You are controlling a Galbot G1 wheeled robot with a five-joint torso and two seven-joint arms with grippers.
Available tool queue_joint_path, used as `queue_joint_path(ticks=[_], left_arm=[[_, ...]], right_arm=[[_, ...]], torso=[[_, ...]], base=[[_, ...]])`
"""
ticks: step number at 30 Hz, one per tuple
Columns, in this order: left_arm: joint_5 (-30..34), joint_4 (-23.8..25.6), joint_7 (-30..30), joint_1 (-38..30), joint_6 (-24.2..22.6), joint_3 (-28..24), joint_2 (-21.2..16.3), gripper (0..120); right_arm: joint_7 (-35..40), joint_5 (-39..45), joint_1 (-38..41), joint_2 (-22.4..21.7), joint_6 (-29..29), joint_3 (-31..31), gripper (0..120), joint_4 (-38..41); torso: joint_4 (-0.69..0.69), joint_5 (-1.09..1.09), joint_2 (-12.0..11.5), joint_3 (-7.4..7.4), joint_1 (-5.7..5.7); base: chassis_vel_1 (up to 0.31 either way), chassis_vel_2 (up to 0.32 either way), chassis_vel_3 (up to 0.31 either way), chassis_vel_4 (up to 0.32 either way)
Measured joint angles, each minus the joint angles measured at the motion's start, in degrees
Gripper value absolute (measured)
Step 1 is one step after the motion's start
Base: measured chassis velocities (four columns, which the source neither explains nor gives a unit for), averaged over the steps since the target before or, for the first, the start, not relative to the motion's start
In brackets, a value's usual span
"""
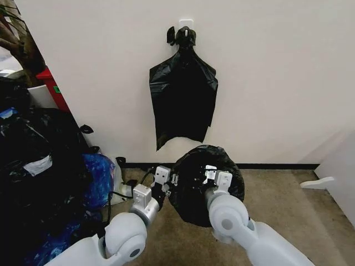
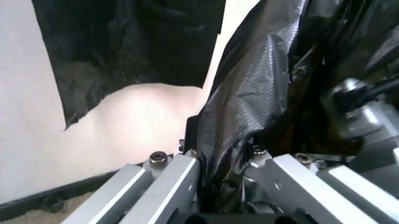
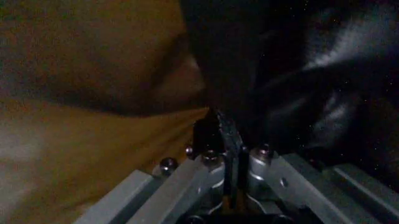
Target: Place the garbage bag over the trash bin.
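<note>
- The garbage bag (image 1: 206, 185) is held up by both tools above the carpeted floor (image 1: 288, 205) near the white wall (image 1: 277, 72), a rounded black mass with its mouth facing up. It covers whatever stands under it, so the trash bin cannot be made out.
- The left tool (image 1: 168, 180) is at the bag's left edge. In the left wrist view its fingers (image 2: 190, 140) are clamped on a fold of the bag's (image 2: 249, 93) crinkly film.
- The right tool (image 1: 213, 176) reaches over the bag's top. In the right wrist view its fingers (image 3: 206, 135) are pressed together on a thin edge of black plastic (image 3: 281, 70).
- A flat bunch of black bags (image 1: 184, 94) hangs on the wall from a white hook (image 1: 186, 23), far behind the bag.
- A heap of bulging black bags (image 1: 33, 166) lies to the left, with a blue bag (image 1: 99, 177) beside it.
</note>
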State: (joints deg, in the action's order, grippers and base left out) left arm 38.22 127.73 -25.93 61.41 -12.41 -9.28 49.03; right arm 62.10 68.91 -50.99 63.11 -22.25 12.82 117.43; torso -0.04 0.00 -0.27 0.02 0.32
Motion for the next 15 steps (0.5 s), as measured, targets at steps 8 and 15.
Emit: queue_joint_path(ticks=[8, 15], left_arm=[[-0.2, 2.9, 1.1, 3.6, 0.2, 2.8, -0.9, 1], [-0.4, 2.2, 1.4, 4.9, 0.6, 3.9, -0.5, 1]], right_arm=[[0.6, -0.3, 1.2, 0.7, 0.3, 0.4, 0, -2.2], [1.0, 0.5, 1.1, 0.0, 0.5, 0.8, 0, -0.2]], torso=[[0.0, 0.0, 0.0, 0.0, 0.0], [0.0, 0.01, 0.0, 0.0, -0.01]], base=[[0.0, 0.0, 0.0, 0.0], [0.0, 0.0, 0.0, 0.0]])
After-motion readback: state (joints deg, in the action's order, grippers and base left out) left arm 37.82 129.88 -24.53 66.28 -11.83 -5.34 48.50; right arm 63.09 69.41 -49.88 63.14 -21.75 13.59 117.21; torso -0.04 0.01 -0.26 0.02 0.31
